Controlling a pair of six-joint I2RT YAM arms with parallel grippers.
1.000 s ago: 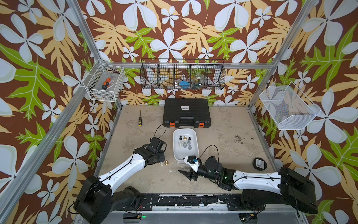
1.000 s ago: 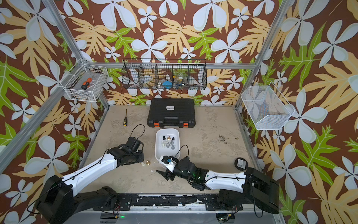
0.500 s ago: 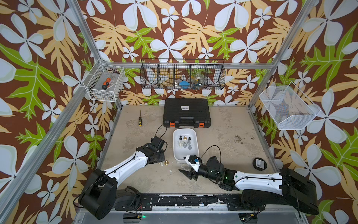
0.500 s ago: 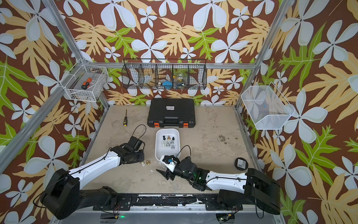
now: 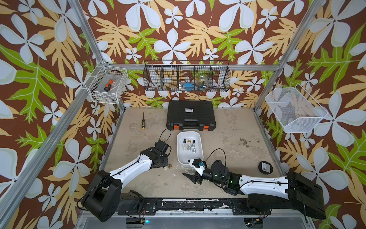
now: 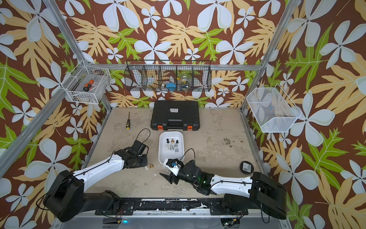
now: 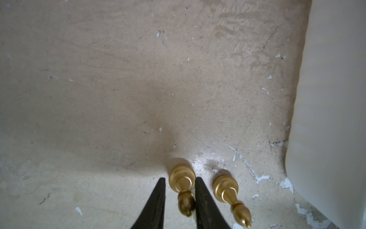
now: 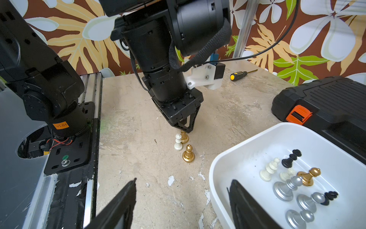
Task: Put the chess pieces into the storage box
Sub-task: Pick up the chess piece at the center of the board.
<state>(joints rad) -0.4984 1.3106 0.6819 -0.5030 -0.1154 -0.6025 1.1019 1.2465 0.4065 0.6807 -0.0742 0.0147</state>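
Left wrist view: left gripper straddles a gold chess piece, unclamped; right gripper gapes empty by the white bowl.

black toolcase at the back, yellow-handled screwdriver beside it, black disc apart.
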